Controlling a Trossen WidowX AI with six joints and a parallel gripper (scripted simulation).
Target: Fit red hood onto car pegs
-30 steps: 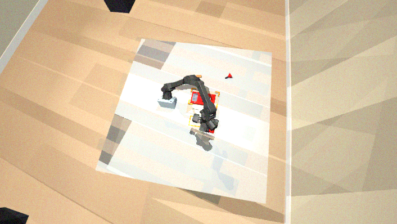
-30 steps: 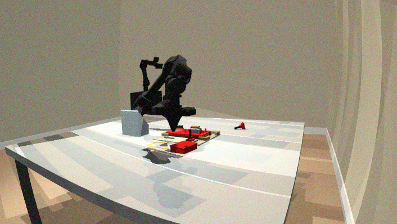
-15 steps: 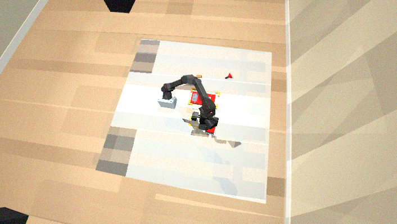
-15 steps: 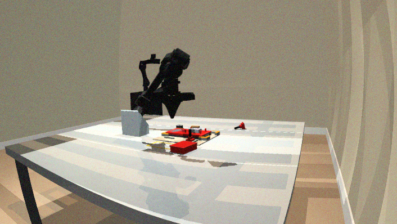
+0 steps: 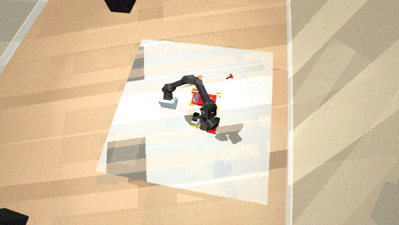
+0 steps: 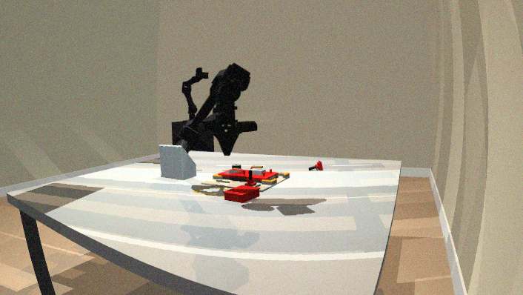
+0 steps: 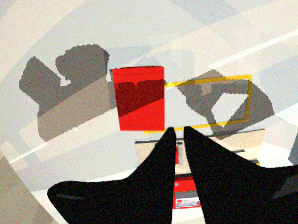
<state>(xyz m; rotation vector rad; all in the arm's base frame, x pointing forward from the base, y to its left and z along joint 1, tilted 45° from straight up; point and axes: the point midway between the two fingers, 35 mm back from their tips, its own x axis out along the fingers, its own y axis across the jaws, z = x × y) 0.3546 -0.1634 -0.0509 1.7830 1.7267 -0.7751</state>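
Note:
The red hood lies on the white table, just in front of the jig and beside a yellow outlined rectangle. The car chassis sits in the jig with its grey engine block on top. My gripper hangs well above the table, over the gap between the jig and the hood. Its fingers are nearly together, with only a thin slit between them, and hold nothing. In the overhead view the arm hides most of the hood.
The arm's grey base block stands left of the jig. A small red and black part lies farther back to the right. The tan jig board has yellow corner stops.

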